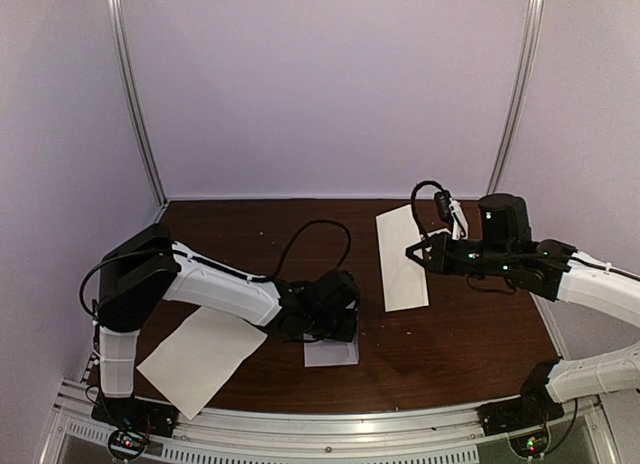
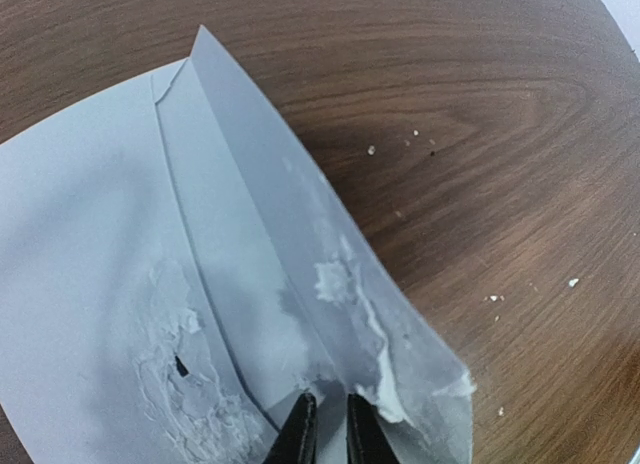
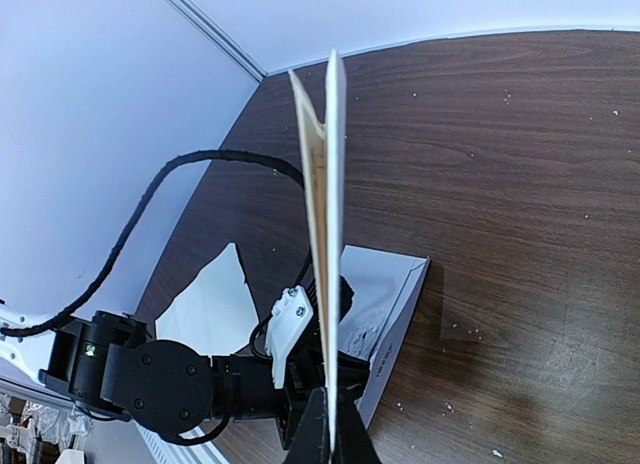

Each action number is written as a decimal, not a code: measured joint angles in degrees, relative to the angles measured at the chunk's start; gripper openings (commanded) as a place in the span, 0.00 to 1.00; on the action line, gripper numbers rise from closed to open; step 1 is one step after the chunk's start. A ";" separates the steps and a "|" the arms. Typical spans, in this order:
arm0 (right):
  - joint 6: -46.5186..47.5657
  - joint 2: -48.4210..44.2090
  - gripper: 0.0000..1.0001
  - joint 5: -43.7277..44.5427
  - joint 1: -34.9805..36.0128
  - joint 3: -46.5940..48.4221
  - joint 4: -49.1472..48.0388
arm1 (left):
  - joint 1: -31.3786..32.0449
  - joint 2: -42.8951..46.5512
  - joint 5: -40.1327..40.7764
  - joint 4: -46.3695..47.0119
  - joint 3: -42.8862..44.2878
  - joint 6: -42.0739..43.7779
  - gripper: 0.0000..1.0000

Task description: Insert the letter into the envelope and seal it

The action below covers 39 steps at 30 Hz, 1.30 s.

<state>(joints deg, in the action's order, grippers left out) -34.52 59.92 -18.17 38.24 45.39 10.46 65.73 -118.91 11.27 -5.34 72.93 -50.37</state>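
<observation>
The pale grey envelope (image 1: pixel 332 353) lies on the brown table near the front middle. It also shows in the left wrist view (image 2: pixel 110 264), with torn glue patches and its flap (image 2: pixel 300 244) raised. My left gripper (image 1: pixel 331 329) is part open at the flap's edge (image 2: pixel 328 436). My right gripper (image 1: pixel 412 252) is shut on the folded white letter (image 1: pixel 400 259) and holds it above the table, right of centre. In the right wrist view the letter (image 3: pixel 328 234) stands edge-on from the gripper (image 3: pixel 330 439), with the envelope (image 3: pixel 395 299) below it.
A plain white sheet (image 1: pixel 200 359) lies at the front left of the table, partly under the left arm, and also shows in the right wrist view (image 3: pixel 205 304). Pale walls with metal rails (image 1: pixel 140 114) enclose the table. Small white crumbs (image 2: pixel 420 139) dot the wood.
</observation>
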 measured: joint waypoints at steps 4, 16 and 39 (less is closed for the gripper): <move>-0.46 0.46 0.00 0.02 0.02 0.00 -0.02 | 0.00 -0.37 0.04 0.92 0.04 0.22 0.13; -2.56 4.46 0.00 -0.09 0.57 -0.72 -1.77 | 0.00 -0.66 0.02 0.96 0.48 0.66 0.11; -5.05 14.29 0.00 -0.42 5.31 3.43 -3.89 | -1.73 11.74 1.79 1.44 -10.03 0.92 0.13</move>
<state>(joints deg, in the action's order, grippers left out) -39.57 74.22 -18.59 43.55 48.82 6.57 64.01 -107.18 13.06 -3.90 62.89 -49.45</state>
